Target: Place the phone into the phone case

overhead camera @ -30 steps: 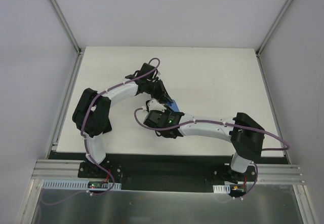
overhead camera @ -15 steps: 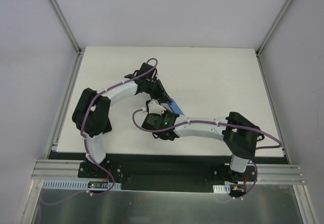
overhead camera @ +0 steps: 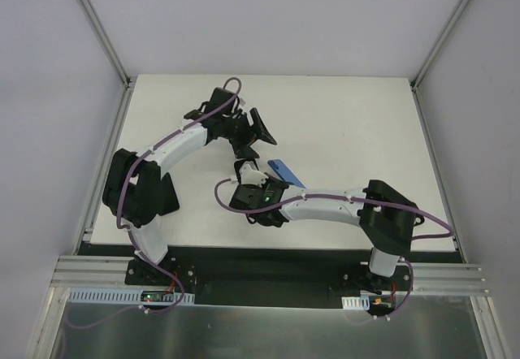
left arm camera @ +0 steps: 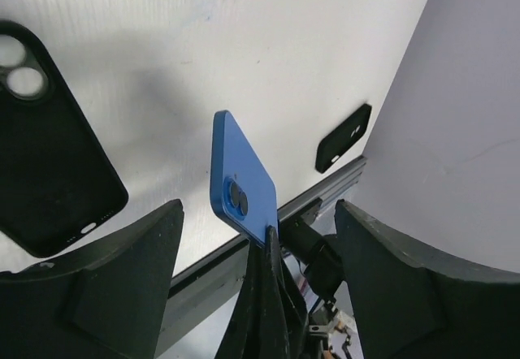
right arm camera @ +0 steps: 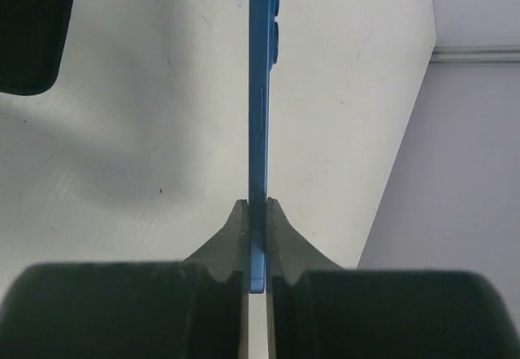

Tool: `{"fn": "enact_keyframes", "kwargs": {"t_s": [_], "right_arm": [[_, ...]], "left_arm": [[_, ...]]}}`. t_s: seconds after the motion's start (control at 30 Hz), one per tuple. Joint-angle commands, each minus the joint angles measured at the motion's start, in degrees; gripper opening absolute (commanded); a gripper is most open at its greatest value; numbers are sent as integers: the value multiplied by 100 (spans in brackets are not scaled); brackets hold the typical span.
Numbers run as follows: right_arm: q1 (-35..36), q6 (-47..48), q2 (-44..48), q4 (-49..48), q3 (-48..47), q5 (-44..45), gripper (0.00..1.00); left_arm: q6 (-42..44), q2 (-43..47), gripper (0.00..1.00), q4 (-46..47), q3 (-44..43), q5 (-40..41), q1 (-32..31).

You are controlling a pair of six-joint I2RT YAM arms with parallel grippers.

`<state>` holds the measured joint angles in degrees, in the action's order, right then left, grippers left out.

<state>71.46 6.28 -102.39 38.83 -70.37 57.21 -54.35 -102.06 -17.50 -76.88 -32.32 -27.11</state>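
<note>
The phone (left arm camera: 242, 187), blue back with two lenses showing, is held off the table by its lower end. My right gripper (right arm camera: 258, 211) is shut on it, and the phone (right arm camera: 260, 91) runs edge-on up from the pads. From above, the phone (overhead camera: 286, 172) sticks out of the right gripper (overhead camera: 272, 180). My left gripper (overhead camera: 256, 131) stands open just beyond it, its fingers (left arm camera: 122, 278) spread wide and touching nothing. The black phone case (left arm camera: 49, 156) lies flat on the table, camera cutout at its far corner. A corner of the phone case (right arm camera: 28, 34) also shows in the right wrist view.
The white table (overhead camera: 349, 131) is bounded by grey walls and metal posts. An aluminium rail (left arm camera: 325, 192) runs along its near edge. A small black object (left arm camera: 343, 137) sits near that rail. The right arm (overhead camera: 325, 205) stretches across the front of the table.
My left gripper has opened, let go of the phone and risen a little. My right gripper closed on the phone and now holds it alone.
</note>
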Motion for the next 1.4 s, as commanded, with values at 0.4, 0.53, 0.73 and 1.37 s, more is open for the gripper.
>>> {"fn": "enact_keyframes", "kwargs": {"t_s": [0.4, 0.53, 0.73, 1.37], "right_arm": [[-1938, -926, 2916, -1200, 901, -4843, 2], [-2794, -1462, 3111, -1859, 1192, -6167, 2], [-3296, -2060, 2716, -2844, 1394, -6942, 2], [-3402, -2632, 1740, -3690, 1341, -7373, 2]], "left_arm": [[1611, 1725, 70, -1019, 717, 1316, 1305], [1646, 1418, 61, -914, 1087, 1193, 1296], [1840, 794, 48, -396, 1289, 772, 1288], [1849, -367, 34, 185, 1176, 727, 804]]}}
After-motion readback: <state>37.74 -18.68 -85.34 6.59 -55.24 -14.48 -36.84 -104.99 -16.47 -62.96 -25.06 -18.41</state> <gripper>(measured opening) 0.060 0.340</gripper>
